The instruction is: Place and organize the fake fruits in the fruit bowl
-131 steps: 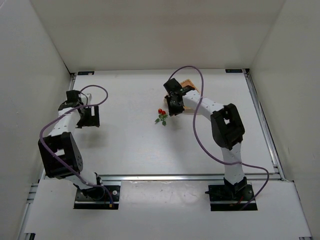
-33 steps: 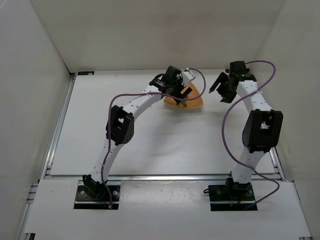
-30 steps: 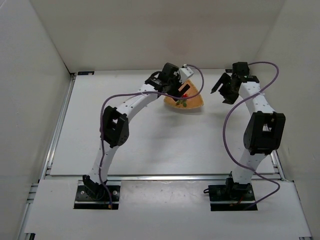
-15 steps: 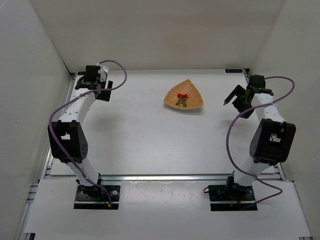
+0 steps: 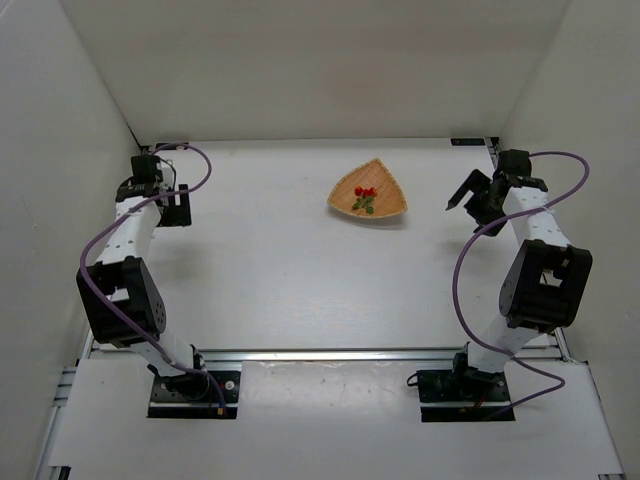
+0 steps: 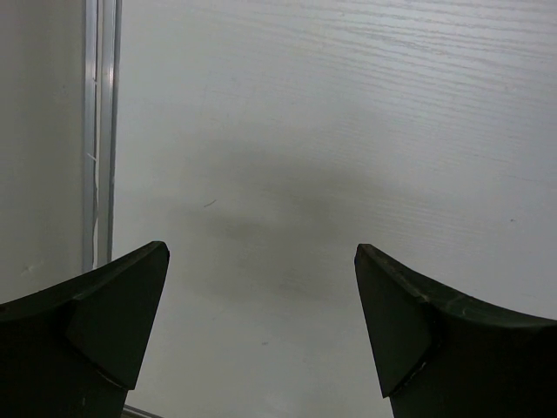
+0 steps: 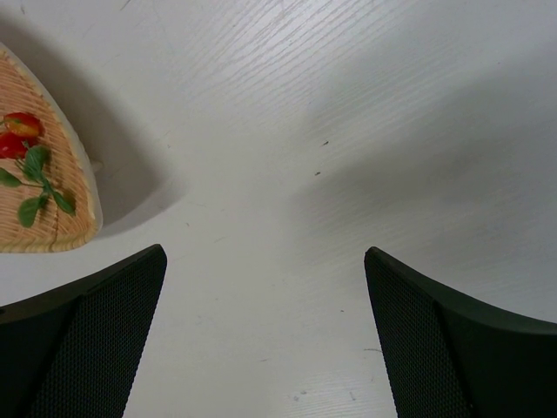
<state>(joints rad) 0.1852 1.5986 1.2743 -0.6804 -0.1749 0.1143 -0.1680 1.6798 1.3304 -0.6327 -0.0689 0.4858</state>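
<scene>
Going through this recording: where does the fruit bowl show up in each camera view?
Top external: the fruit bowl sits upper centre, slightly right.
Left wrist: not in it.
Right wrist: one corner of the fruit bowl shows at the left edge.
Shared landmark: the red cherries with green leaves lying in the bowl, also in the right wrist view.

The left arm rises from its base, folds at a raised elbow and reaches to the far left. Its wrist is bent so the left gripper points downward, its two fingers spread wide apart. The right arm stands in a similar pose on the far right, and the right gripper angles inward and down, jaws likewise parted.
</scene>
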